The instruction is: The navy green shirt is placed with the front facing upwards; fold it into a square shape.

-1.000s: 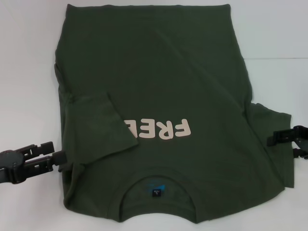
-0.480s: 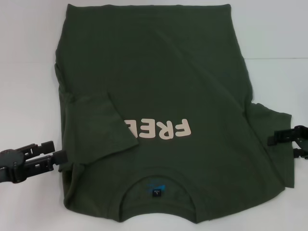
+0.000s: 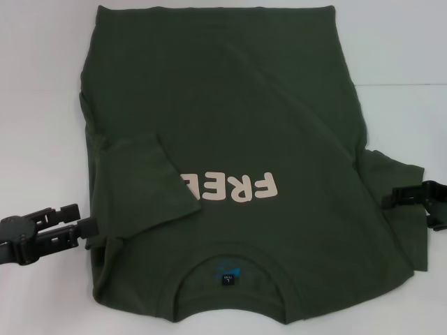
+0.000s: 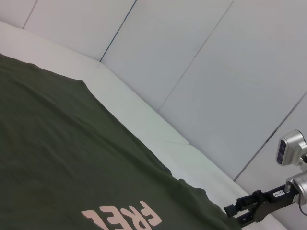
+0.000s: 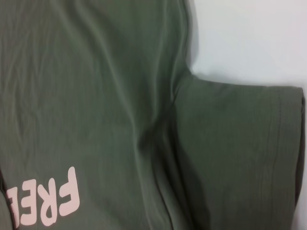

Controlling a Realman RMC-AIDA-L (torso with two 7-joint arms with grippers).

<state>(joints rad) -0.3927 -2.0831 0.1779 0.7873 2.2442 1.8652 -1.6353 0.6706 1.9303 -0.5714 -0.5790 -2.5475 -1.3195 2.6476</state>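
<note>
The navy green shirt point(image 3: 230, 105) lies front up on the white table, collar and blue neck label point(image 3: 227, 279) nearest me. Its left sleeve point(image 3: 140, 188) is folded inward and covers the end of the pale "FREE!" lettering point(image 3: 234, 187). The right sleeve point(image 3: 394, 174) lies spread outward. My left gripper point(image 3: 85, 218) is open at the shirt's left edge, beside the folded sleeve. My right gripper point(image 3: 404, 208) is open over the right sleeve. The left wrist view shows the shirt point(image 4: 72, 158) and the right gripper point(image 4: 236, 214). The right wrist view shows the right sleeve point(image 5: 240, 143) and the lettering point(image 5: 43, 201).
The white table point(image 3: 35, 105) shows bare on both sides of the shirt and beyond its hem. White padded wall panels point(image 4: 201, 72) stand behind the table on the far side.
My right gripper has moved a little inward over the right sleeve. The left gripper and the shirt have stayed as they were.
</note>
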